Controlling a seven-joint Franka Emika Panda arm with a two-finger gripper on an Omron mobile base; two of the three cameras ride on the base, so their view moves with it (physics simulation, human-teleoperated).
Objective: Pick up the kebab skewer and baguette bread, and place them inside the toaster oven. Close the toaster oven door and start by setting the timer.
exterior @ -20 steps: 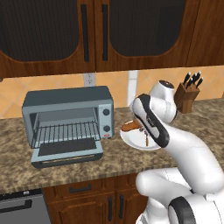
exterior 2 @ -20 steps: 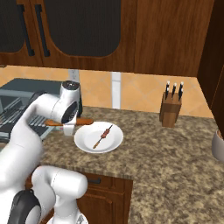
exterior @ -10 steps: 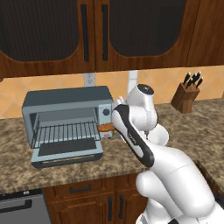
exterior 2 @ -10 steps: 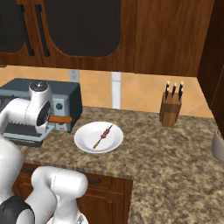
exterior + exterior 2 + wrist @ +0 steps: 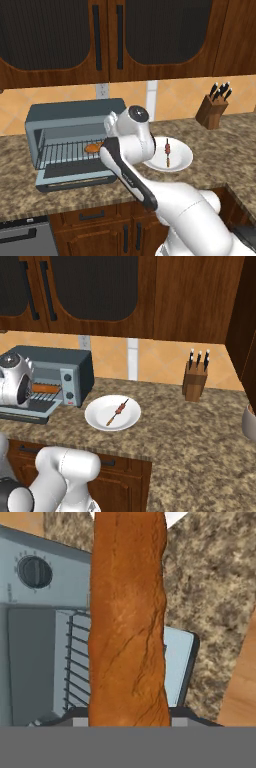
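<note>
One item in hand [image 5: 129, 724]: baguette bread [image 5: 129, 619] gripped, mid-frame over toaster oven [image 5: 75, 137] rack. Risk: loaf clips opening, slips.

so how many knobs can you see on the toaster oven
2, both round and dark, on the side panel of the toaster oven in the right base view: an upper knob and a lower knob. The arm may hide other controls.
</note>
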